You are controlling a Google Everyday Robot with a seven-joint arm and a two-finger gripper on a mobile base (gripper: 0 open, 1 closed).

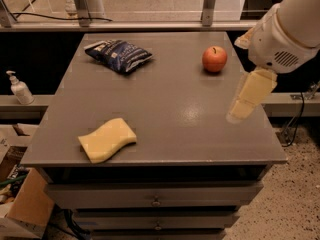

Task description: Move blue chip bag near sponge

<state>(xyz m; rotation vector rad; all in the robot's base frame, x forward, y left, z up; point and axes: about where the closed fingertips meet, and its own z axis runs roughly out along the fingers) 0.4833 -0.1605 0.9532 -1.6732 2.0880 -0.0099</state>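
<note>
The blue chip bag (119,55) lies at the back left of the grey table top (170,99). The pale-yellow sponge (107,139) lies near the front left edge. My gripper (247,102) hangs from the white arm over the table's right side, well apart from both, with pale yellow fingers pointing down and left. It holds nothing that I can see.
A red apple (214,59) sits at the back right of the table, just left of my arm. A white pump bottle (18,88) stands on a ledge at the left. A cardboard box (22,206) is on the floor at lower left. Drawers run below the table top.
</note>
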